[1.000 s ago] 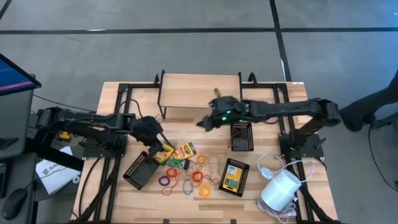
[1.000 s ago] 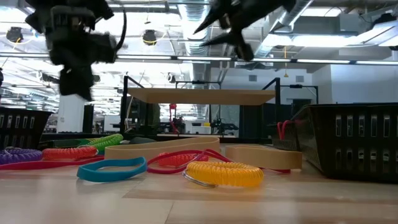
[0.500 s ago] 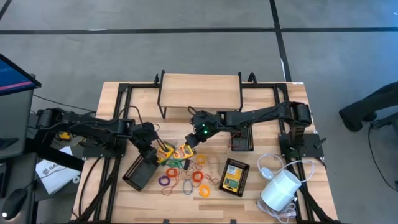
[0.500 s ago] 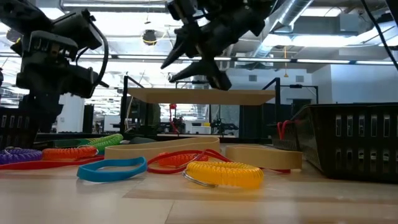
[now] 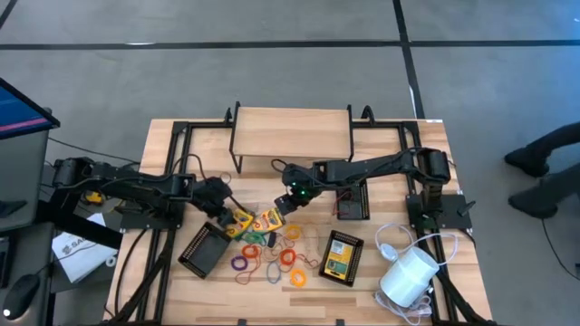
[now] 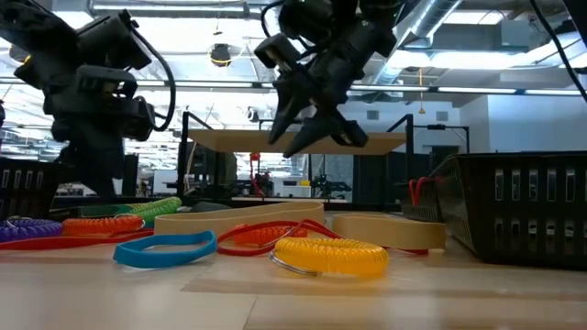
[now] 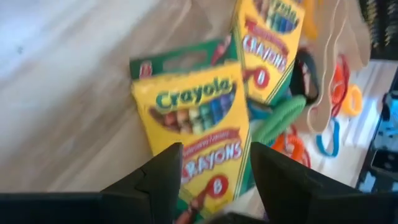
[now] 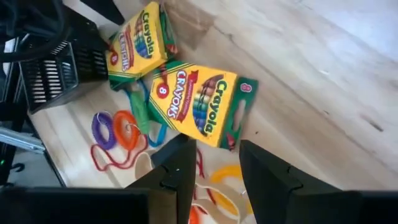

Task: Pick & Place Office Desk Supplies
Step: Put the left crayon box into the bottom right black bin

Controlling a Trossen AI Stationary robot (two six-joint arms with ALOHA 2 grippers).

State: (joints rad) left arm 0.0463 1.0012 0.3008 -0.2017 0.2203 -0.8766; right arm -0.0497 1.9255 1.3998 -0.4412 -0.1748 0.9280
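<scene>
Two crayon boxes lie side by side near the middle of the wooden table (image 5: 163, 136), flat on the boards with their yellow faces up. The left crayon box (image 5: 239, 222) sits just beside a black mesh tray (image 5: 205, 247) at the left front; the right crayon box (image 5: 269, 219) lies next to it, nearly touching. The left gripper (image 5: 227, 210) is poised directly over the left crayon box, its two fingers parted with a clear gap, the box visible between and beyond them in the left wrist view; nothing is clamped. The right gripper (image 5: 286, 201) hangs above the right crayon box, fingers likewise spread and holding nothing, with the box in plain sight past them in the right wrist view. Coloured elastic loops (image 5: 272, 258) are scattered on the table in front of the boxes: orange, purple, red and yellow ones, some overlapping. A second mesh tray (image 5: 341, 258), holding a yellow item, rests to the right of the loops, and a third tray (image 5: 352, 199) sits behind it. A white cylinder (image 5: 408, 276) with a cord stands at the right front corner.
</scene>
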